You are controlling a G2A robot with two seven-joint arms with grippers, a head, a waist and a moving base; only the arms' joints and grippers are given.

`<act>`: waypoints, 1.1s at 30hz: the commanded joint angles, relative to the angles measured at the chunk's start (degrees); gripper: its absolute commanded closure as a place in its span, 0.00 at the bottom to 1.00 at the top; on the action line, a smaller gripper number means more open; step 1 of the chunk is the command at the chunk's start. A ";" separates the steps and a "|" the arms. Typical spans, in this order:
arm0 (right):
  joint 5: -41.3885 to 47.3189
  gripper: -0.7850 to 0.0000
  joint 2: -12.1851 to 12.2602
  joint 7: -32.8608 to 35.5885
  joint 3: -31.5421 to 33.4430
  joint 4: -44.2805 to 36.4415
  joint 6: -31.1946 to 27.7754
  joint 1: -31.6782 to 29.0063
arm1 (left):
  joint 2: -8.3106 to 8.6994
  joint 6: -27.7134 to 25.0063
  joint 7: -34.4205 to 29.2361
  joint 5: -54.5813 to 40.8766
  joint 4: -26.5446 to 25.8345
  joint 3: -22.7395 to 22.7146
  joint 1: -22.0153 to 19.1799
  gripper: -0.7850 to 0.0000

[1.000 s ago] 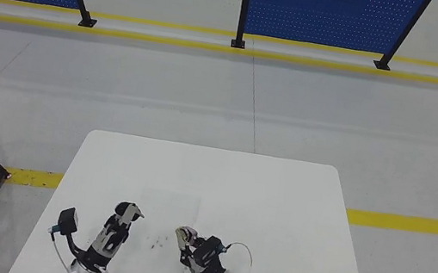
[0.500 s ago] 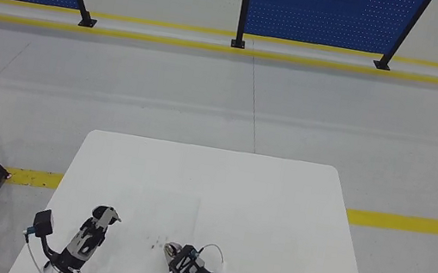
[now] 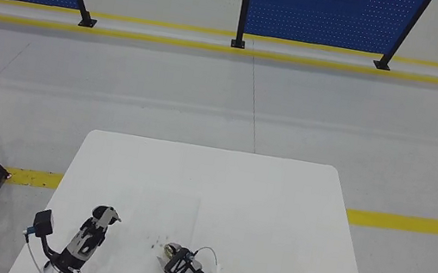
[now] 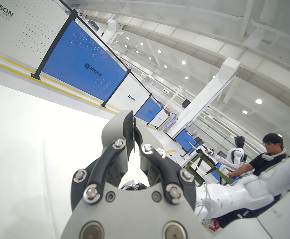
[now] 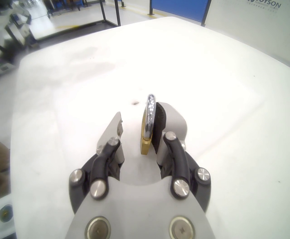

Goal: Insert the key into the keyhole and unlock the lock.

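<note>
Now the lock [image 5: 148, 123] stands inside the open right gripper [image 5: 141, 112], touching one pad [image 5: 159, 122], shackle pointing forward; the left gripper [image 4: 133, 122] pinches what seems the key [image 4: 134, 147].

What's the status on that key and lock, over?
Left gripper jaws shut on thin key. Right gripper jaws open, padlock against one pad. Key not yet in. Only dark specks between arms.

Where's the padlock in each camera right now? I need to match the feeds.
Top view: padlock at the right claw's tip, on the robot's side of the table.
Right wrist view: padlock at centre, seen edge-on against one pad of the open claw.
Left wrist view: left claw pinching a thin strip, likely the key, above the table.
Shared landmark: blue panels beyond the table's far edge.
</note>
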 commanded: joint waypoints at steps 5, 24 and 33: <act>-1.38 0.56 0.23 0.68 0.68 -1.66 1.62 -0.85 | 0.00 0.00 0.00 0.00 0.00 0.00 0.00 1.00; -10.42 0.56 4.38 17.41 6.50 -17.31 4.07 -7.35 | 0.00 0.00 0.00 0.00 0.00 0.00 0.00 1.00; -11.43 0.62 4.80 22.40 7.15 -20.04 3.02 -8.26 | 0.00 0.00 0.00 0.00 0.00 0.00 0.00 1.00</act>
